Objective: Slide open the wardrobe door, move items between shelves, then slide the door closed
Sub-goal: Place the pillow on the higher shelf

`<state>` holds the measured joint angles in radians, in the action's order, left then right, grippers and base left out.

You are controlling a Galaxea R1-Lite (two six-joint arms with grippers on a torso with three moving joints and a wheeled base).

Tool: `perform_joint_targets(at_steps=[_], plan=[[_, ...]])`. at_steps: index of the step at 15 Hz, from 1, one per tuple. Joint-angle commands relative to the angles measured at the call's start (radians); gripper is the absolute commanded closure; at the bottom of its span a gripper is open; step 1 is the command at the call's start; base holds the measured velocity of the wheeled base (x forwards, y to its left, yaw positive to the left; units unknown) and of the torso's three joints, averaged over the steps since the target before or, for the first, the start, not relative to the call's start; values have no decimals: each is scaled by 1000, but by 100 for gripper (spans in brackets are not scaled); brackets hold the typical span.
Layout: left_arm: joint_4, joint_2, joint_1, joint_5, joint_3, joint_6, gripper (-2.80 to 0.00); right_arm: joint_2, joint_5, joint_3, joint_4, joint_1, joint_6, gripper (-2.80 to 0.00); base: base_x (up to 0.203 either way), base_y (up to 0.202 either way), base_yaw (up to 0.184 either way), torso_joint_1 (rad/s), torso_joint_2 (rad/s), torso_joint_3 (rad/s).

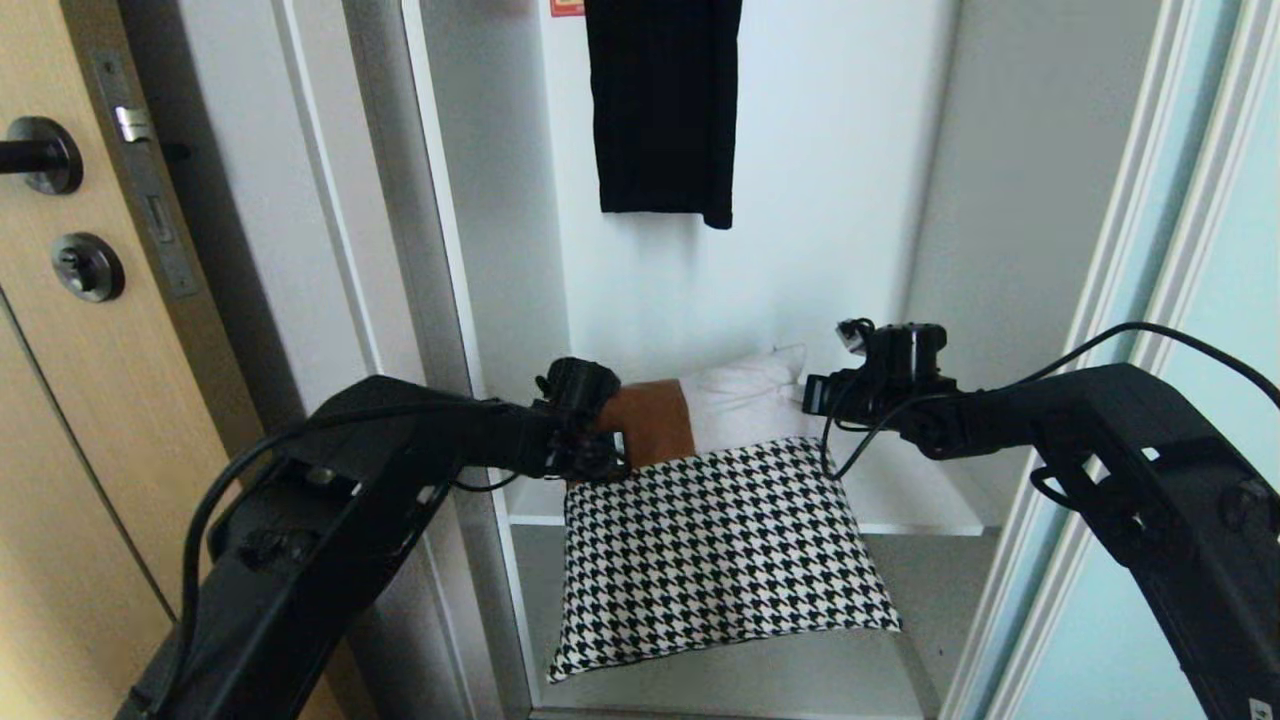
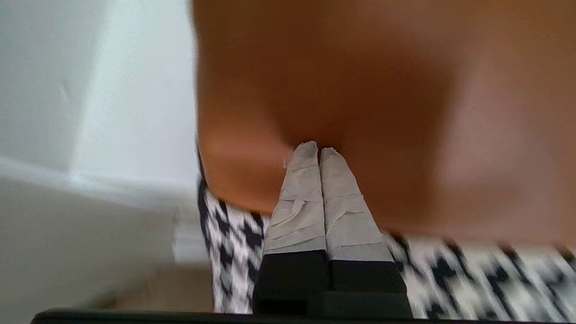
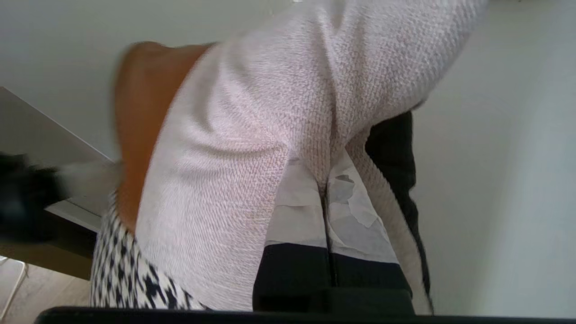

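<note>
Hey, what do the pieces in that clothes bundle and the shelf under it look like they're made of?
Houndstooth piece: looks like woven cloth, matte, with a crisp black-and-white check. Rust-brown piece: smooth, plain fabric, possibly a fine knit; too blurred up close to say. Pale piece: chunky textured knit, with its stitch ribs plain in the right wrist view. Shelf: flat white board, likely laminate, with a smooth, faintly glossy face.

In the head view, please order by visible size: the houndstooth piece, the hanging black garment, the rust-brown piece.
1. houndstooth piece, though nearest the camera
2. hanging black garment, cut off at the top edge
3. rust-brown piece, partly covered
</note>
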<state>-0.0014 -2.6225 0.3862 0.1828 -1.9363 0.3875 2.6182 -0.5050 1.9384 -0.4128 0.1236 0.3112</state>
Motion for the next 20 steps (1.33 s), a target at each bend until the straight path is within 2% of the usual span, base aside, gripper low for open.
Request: perform_joint_targets(at_steps=[1, 3, 6, 10, 14, 16, 18, 20], plan=[[-156, -98, -11, 74, -4, -57, 0, -12, -3, -7, -4, -1, 2, 0, 0, 0, 0, 0, 0, 0], [-241, -112, -22, 86, -3, -76, 0, -39, -3, -19, -2, -12, 3, 0, 0, 0, 0, 0, 0, 0], [-246, -116, -24, 78, -4, -79, 0, -109, -2, -68, 3, -27, 1, 0, 0, 0, 0, 0, 0, 0], [-246, -128, -26, 76, -4, -79, 0, -74, 6, -42, 18, -29, -1, 0, 0, 0, 0, 0, 0, 0], [-302, -37, -24, 83, 9, -30, 0, -36, 5, -1, 22, -25, -1, 0, 0, 0, 0, 0, 0, 0], [-301, 65, -24, 66, 75, 8, 0, -36, 3, 1, 19, -25, -4, 0, 0, 0, 0, 0, 0, 0], [-299, 169, -21, -33, 218, 41, 0, -30, -1, 2, 19, -25, -4, 0, 0, 0, 0, 0, 0, 0], [-256, 240, 1, -222, 351, 70, 0, -21, 2, 4, 9, -25, -4, 0, 0, 0, 0, 0, 0, 0]])
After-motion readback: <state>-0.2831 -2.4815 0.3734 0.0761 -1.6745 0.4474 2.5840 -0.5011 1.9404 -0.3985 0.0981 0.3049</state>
